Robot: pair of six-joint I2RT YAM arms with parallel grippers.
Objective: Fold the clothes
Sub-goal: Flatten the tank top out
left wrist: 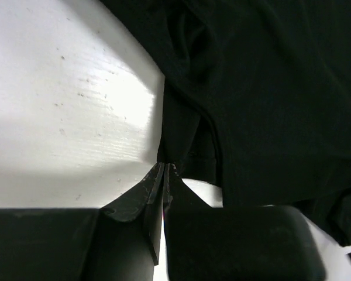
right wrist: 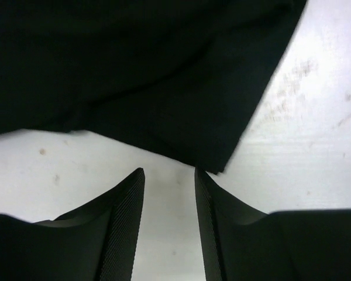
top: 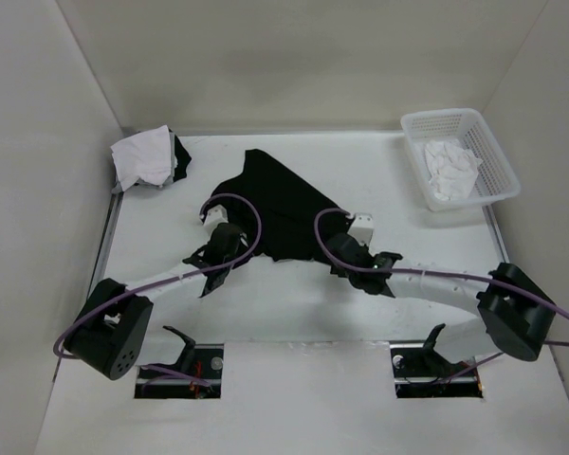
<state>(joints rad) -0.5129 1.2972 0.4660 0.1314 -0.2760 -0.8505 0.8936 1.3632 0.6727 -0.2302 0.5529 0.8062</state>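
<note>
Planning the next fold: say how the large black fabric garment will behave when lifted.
The large black fabric garment would probably droop limply: it lies creased, folded over itself. Likely light, since it lies thin and flat on the white table.

Black top (top: pixel 283 210) lies spread, rumpled, mid-frame; white garment (top: pixel 452 169) crumpled upper right; white-and-black pile (top: pixel 147 158) upper left
</note>
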